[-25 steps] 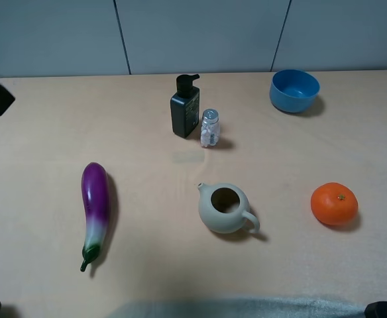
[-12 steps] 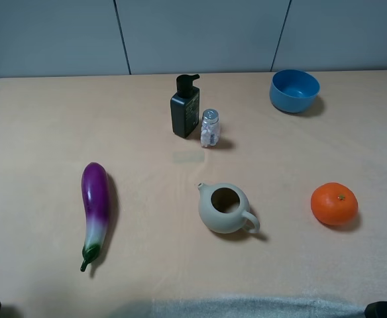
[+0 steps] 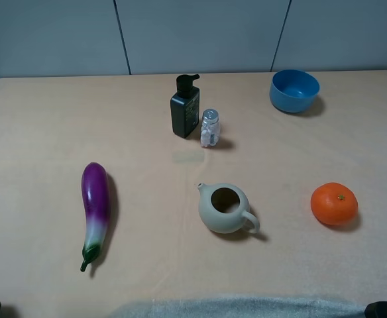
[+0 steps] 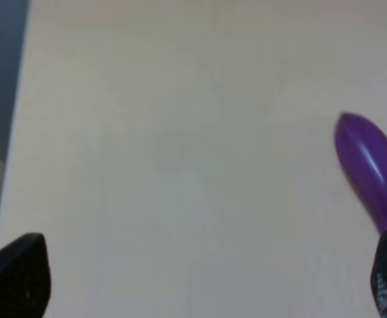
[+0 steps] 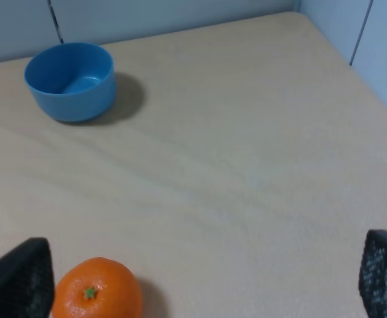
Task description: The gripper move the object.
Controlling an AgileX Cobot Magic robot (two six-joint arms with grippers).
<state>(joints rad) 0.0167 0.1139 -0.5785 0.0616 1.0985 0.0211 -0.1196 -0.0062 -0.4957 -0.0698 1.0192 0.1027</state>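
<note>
Left arm gone from the overhead view's left edge since a second ago. Left gripper (image 4: 200, 281) and right gripper (image 5: 193, 281) spread wide, empty. Boxy, glossy black pump bottle (image 3: 185, 106) upright at table's (image 3: 41, 132) far centre, just beside glass shaker (image 3: 209, 128).

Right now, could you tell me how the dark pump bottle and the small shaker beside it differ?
The pump bottle is near-black and opaque; the shaker is clear, with pale contents showing. The bottle is taller and boxy, while the shaker is shorter and rounder. The bottle ends in a black pump head; the shaker has a silver cap. Both stand upright, close together on the table, with neither arm's jaws near them.
</note>
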